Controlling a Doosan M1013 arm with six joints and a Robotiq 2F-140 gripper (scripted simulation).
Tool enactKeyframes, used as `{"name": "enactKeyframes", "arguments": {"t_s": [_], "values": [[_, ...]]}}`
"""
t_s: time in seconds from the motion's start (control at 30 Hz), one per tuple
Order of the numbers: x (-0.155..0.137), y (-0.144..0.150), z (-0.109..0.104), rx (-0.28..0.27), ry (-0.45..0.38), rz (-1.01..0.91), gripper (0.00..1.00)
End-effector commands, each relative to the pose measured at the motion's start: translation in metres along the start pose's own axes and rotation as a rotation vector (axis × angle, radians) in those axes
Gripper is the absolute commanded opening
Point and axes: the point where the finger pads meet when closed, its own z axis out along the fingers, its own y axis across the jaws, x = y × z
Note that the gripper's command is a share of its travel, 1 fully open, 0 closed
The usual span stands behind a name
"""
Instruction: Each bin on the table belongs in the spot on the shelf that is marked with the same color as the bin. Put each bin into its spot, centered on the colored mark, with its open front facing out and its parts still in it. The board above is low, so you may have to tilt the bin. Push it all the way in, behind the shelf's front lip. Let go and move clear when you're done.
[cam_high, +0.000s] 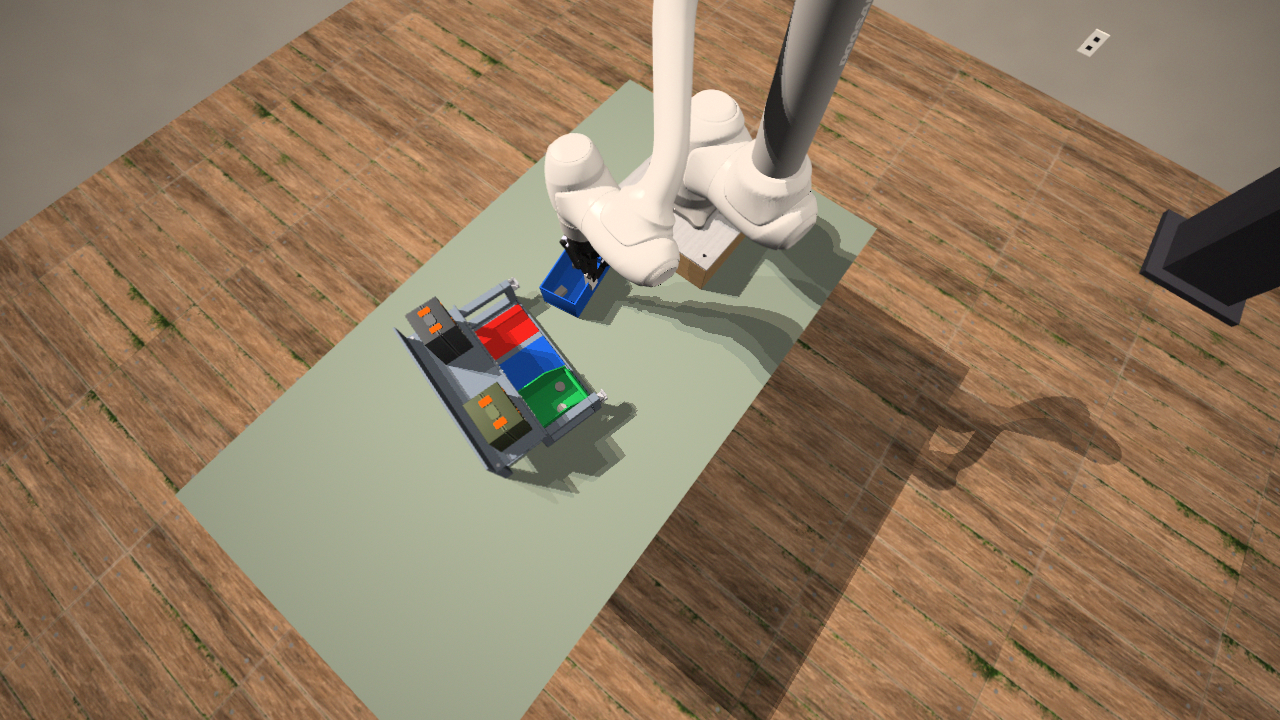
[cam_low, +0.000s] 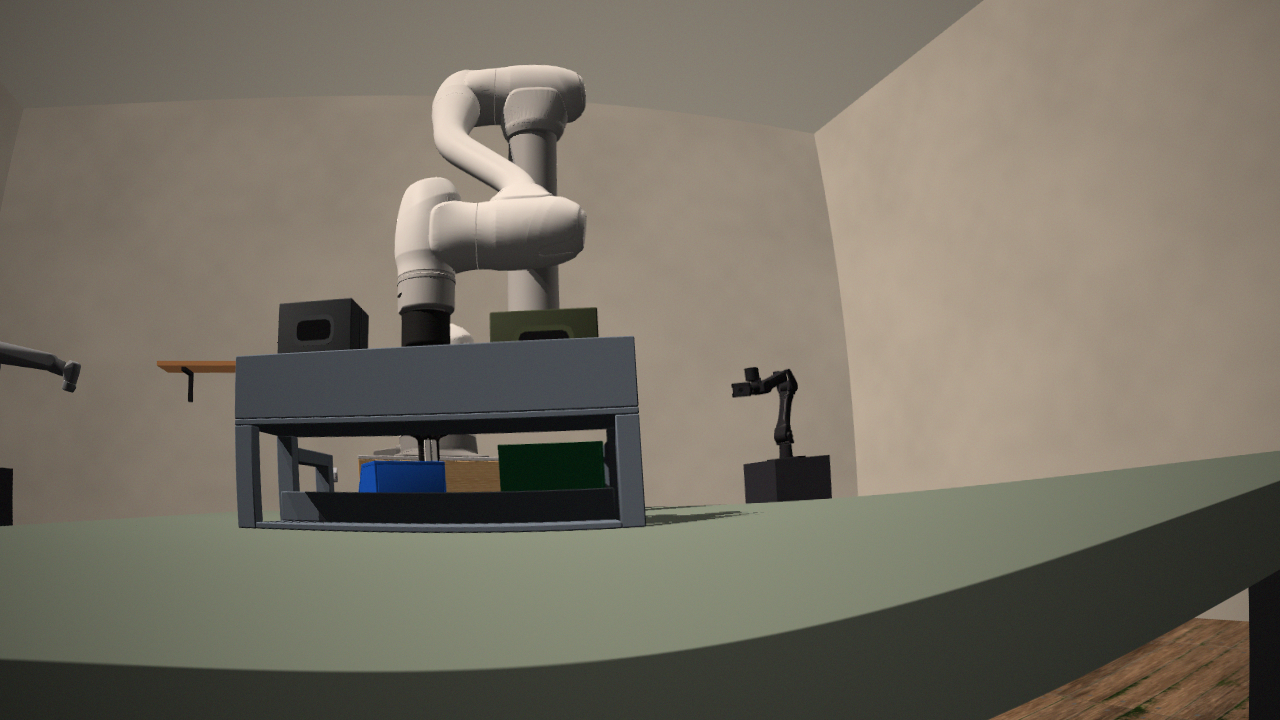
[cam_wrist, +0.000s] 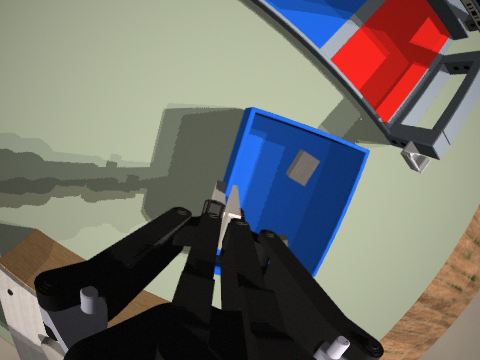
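Observation:
My gripper (cam_high: 592, 276) (cam_low: 428, 454) (cam_wrist: 223, 197) points down and is shut on one side wall of the blue bin (cam_high: 579, 303) (cam_low: 401, 478) (cam_wrist: 300, 215), one fingertip inside and one outside. The bin's open top faces up and a grey part (cam_wrist: 303, 167) lies in it; another is partly behind the fingers. I cannot tell whether the bin touches the table. The green bin (cam_high: 539, 404) (cam_low: 551, 466) sits at one end of the grey shelf (cam_high: 573, 418) (cam_low: 438, 385), with grey parts inside. The blue mark (cam_high: 532, 362) (cam_wrist: 320, 20) and red mark (cam_high: 507, 331) (cam_wrist: 352, 75) show bare. No red bin is visible.
A dark box (cam_high: 453, 342) (cam_low: 344, 324) and an olive box (cam_high: 505, 431) (cam_low: 537, 321) stand on the shelf's upper board. The shelf's end frame (cam_wrist: 422, 132) is near the blue bin. The arm's wooden base block (cam_high: 693, 271) (cam_wrist: 42, 252) is on the bin's other side.

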Motion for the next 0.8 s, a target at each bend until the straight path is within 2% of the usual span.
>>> {"name": "enactKeyframes", "arguments": {"t_s": [0.0,0.4,0.77], "values": [[0.0,0.0,-0.004,0.0,0.001,-0.001,0.1],[0.0,0.0,-0.017,0.0,0.001,-0.001,0.1],[0.0,0.0,-0.02,0.0,0.001,-0.001,0.1]]}}
